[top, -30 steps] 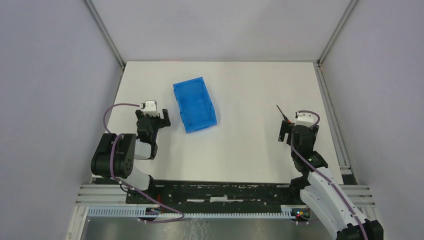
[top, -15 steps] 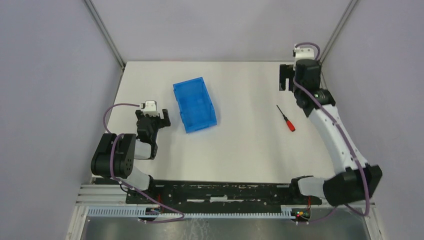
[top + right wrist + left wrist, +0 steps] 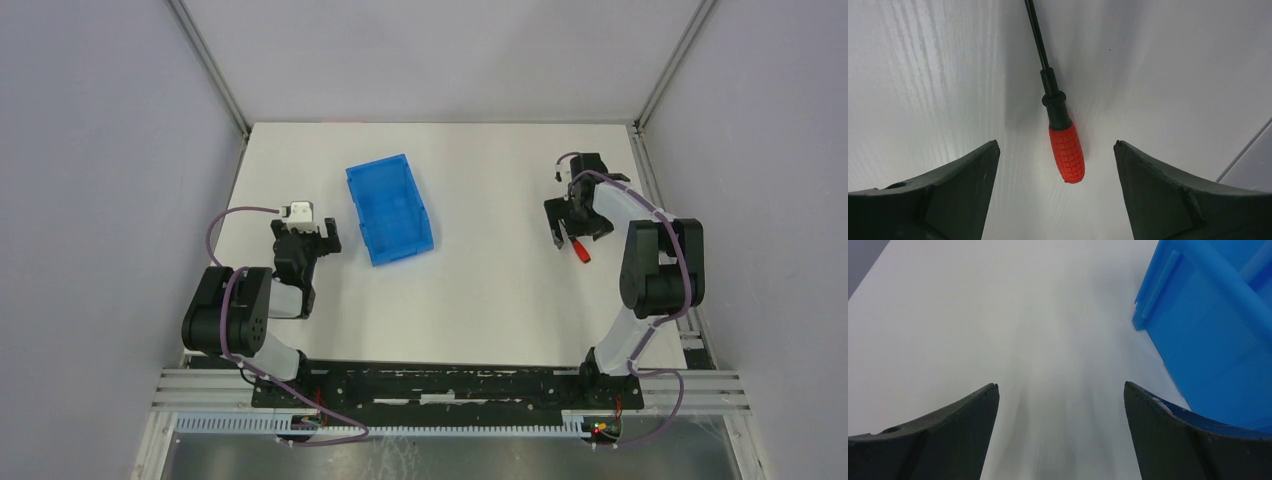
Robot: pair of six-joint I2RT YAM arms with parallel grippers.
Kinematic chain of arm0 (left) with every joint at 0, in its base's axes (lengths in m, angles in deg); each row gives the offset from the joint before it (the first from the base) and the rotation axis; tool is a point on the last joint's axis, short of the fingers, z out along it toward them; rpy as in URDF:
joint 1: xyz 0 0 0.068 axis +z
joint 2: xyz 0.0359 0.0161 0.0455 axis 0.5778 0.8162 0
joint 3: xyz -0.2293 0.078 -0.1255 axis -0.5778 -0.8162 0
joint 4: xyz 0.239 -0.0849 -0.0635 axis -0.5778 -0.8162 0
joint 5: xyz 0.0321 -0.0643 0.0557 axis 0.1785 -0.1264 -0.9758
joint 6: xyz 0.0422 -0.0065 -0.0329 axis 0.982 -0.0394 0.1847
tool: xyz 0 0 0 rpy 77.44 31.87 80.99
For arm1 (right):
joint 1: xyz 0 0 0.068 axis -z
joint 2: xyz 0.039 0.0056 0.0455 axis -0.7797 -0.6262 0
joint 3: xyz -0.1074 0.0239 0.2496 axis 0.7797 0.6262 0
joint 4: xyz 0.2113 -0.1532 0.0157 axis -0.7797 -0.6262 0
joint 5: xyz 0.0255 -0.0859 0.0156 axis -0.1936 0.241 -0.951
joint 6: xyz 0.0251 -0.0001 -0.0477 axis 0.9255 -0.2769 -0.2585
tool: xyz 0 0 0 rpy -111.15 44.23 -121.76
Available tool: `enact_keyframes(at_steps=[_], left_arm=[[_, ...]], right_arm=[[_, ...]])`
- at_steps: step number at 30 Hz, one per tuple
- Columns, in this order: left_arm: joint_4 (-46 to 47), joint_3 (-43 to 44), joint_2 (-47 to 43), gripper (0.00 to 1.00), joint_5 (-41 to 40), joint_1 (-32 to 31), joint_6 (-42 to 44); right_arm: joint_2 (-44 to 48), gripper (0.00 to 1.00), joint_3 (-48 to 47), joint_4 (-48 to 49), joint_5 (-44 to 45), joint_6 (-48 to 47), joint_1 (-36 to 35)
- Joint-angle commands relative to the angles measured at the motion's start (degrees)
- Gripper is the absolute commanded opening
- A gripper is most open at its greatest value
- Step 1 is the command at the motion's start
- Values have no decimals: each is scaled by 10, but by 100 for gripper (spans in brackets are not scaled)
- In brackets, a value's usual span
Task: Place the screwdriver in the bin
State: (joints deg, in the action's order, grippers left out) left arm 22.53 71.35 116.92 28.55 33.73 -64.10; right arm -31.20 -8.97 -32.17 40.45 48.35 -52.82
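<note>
Screwdriver (image 3: 1066,152) lies flat on the table (image 3: 480,290) at the right of the top view, well apart from the bin (image 3: 390,205), which sits left of centre in the upper half. In the right wrist view its red handle is mid-frame, and the black shaft runs up to the top edge.

The right gripper (image 3: 1055,144) hangs over it with its fingers spread wide, one on either side of the handle and neither touching it. Nothing is held. The straddle looks deliberate: the handle is the thickest part and gives the pads more to bite on than the thin shaft, and the fingers stand across the tool's length, so closing would pinch its sides. How far the tips are above the table I cannot tell.

The left gripper (image 3: 1060,384) sits low at the left of the top view, just beside the bin's wall, its fingers also apart with only bare table between them. It seems parked there so the bin's open top is unobstructed.

The bin holds nothing. By my reading this is the reach before the pick, with lowering, closing and a carry leftward across the frame to come.
</note>
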Motion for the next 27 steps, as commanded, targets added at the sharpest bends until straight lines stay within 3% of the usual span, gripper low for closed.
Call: enact_keyframes(at_steps=[1,5,7,9,12,13,22,27], left_arm=[[18,2,-10,100,8,4,-17],[18,2,-10,100,9,4,-17],[18,2,-10,100,8,4,-17],[18,2,-10,100,8,4,-17],[18,2,-10,100,8,4,-17],[18,2,-10,100,8,4,-17],[18,2,-10,100,9,4,-17],[18,1,-10,100,9,4,-17]], right_arm=[[-13,87,17,55,-14,-24,12],[-36,76,39,70,-19,-29,29],[-42,64,45,71,-31,-29,33],[-44,45,46,66,-36,-28,34],[-35,8,16,35,-31,-26,33],[-28,0,0,20,-30,-23,34],[17,0,-268,-214,-45,39,34],[25,0,-346,-251,-40,82,33]])
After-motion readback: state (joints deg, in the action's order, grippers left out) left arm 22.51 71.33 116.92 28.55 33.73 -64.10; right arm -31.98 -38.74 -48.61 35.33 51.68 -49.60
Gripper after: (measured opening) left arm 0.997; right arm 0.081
